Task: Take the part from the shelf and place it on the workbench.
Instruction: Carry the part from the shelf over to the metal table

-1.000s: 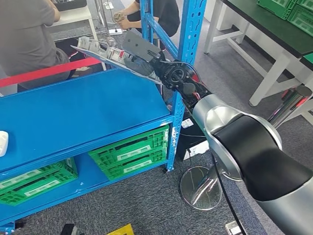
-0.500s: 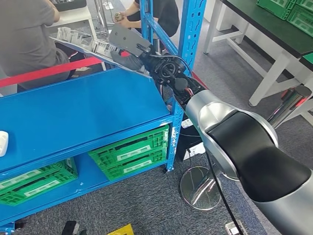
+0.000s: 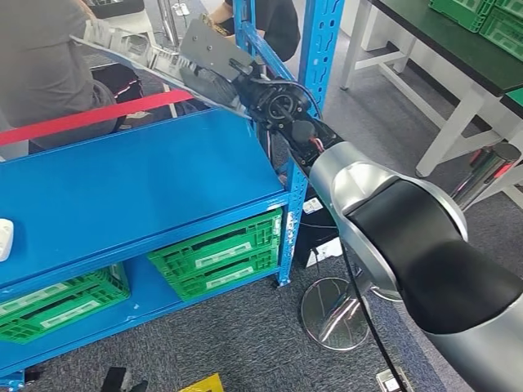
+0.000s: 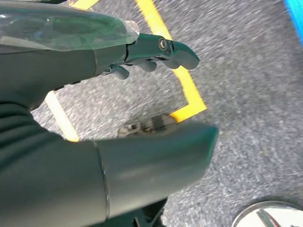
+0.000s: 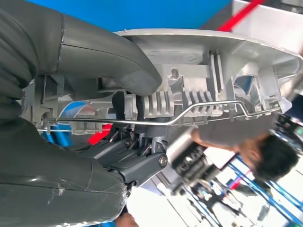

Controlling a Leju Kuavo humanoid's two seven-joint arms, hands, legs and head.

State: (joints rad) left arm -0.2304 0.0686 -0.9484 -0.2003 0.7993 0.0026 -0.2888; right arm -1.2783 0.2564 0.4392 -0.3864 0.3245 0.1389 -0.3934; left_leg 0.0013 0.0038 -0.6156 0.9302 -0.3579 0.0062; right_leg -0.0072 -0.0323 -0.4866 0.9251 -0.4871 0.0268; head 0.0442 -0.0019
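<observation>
My right hand [image 3: 237, 77] grips a long flat silver part [image 3: 148, 57] and holds it in the air above the back edge of the blue shelf [image 3: 136, 188]. The part tilts, its far end reaching up and left over the red tape. In the right wrist view the thumb [image 5: 107, 54] lies across the ribbed grey underside of the part [image 5: 200, 90], with the fingers [image 5: 139, 165] curled on the other side. My left hand [image 4: 107, 118] hangs over grey carpet, its fingers [image 4: 168, 49] apart and holding nothing.
Two people sit behind the shelf, one in a grey top [image 3: 43, 65]. Green crates [image 3: 216, 253] fill the lower shelf. A blue upright [image 3: 311, 90] stands behind my arm. A green-topped workbench [image 3: 456, 49] is at right. A white object [image 3: 5, 237] lies at the shelf's left edge.
My right hand has lifted the part higher and carried it left and away from me. It now hangs clear above the shelf's back edge.
</observation>
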